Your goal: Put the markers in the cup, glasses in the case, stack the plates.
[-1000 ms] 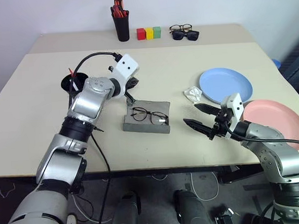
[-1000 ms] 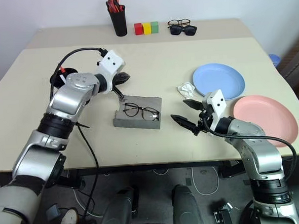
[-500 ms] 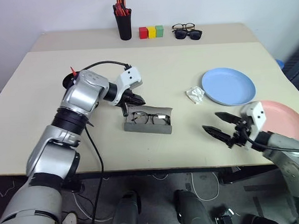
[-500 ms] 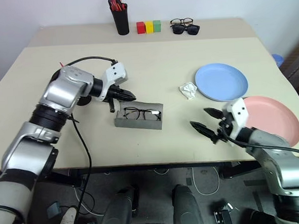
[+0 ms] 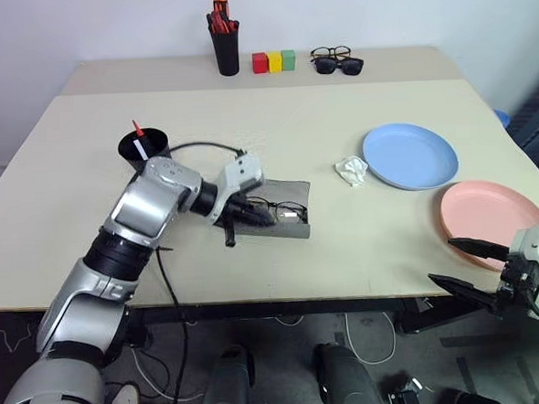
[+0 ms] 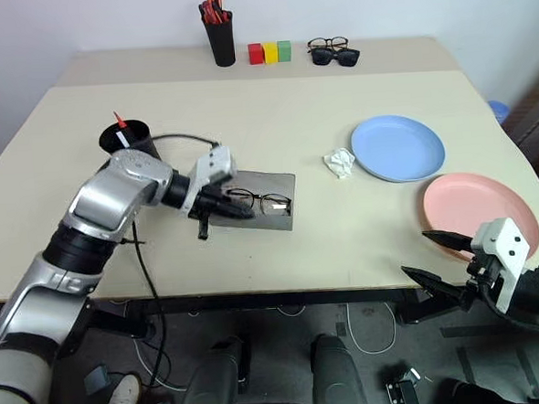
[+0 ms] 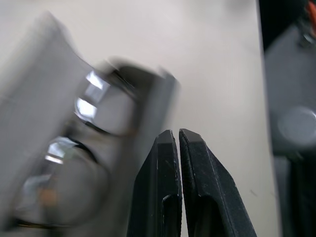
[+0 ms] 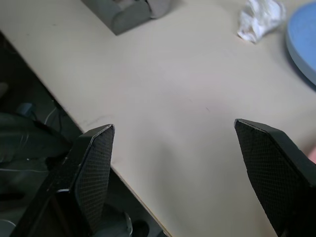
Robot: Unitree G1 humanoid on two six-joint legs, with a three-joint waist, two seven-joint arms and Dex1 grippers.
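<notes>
The glasses [image 5: 277,210], one pair, lie lengthwise in the one grey case [image 5: 294,221]; two plates [image 5: 409,155] are apart. Left gripper [image 5: 265,217] is closed empty, right gripper [image 5: 464,264] is wide apart.

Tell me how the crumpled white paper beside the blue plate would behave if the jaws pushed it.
The crumpled paper looks very light, so it would probably skid or tumble rather than resist. Its creased folds suggest it would squash under a pinch. It lies close to the blue plate, so a push that way may jam against the rim.
</notes>
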